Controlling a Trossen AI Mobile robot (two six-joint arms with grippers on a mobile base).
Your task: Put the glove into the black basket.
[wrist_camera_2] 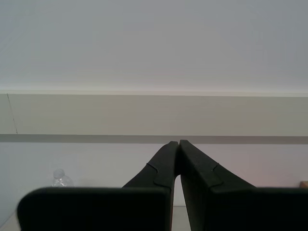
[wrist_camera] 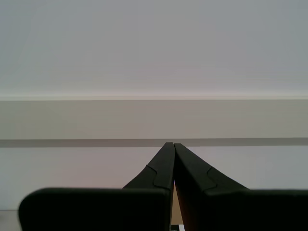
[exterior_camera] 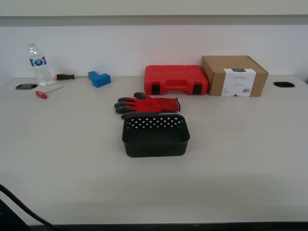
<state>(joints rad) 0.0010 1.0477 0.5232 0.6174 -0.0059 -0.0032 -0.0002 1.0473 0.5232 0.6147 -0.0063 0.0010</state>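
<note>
Since neither arm shows in the exterior view, we read the scene as untouched: the pale table (exterior_camera: 231, 159) carries everything, and both wrist cameras look over it at the wall

Largest items sit along the back: cardboard box (exterior_camera: 234, 75) toward the exterior view's right, red tool case (exterior_camera: 176, 80) just beside it. Both lie behind the work zone, so we judge them unlikely to obstruct a reach

Black basket (exterior_camera: 155, 135) stands upright and empty near table centre, open side up, ready to receive. Glove (exterior_camera: 147, 104) lies flat just behind the basket's far rim, very close or touching, fingers toward the exterior view's left, cuff toward the right. Short carry expected: lift, bring forward, drop

Smaller clutter at the far corner on the exterior view's left: water bottle (exterior_camera: 38, 64), blue block (exterior_camera: 99, 78), two screwdrivers (exterior_camera: 47, 92). Well apart from the glove

Our first gripper (wrist_camera: 170, 144) has jaws pressed together at the tips, nothing between. Our second gripper (wrist_camera_2: 176, 142) likewise, tips meeting, empty. Either must spread before descending; task not yet begun
</note>
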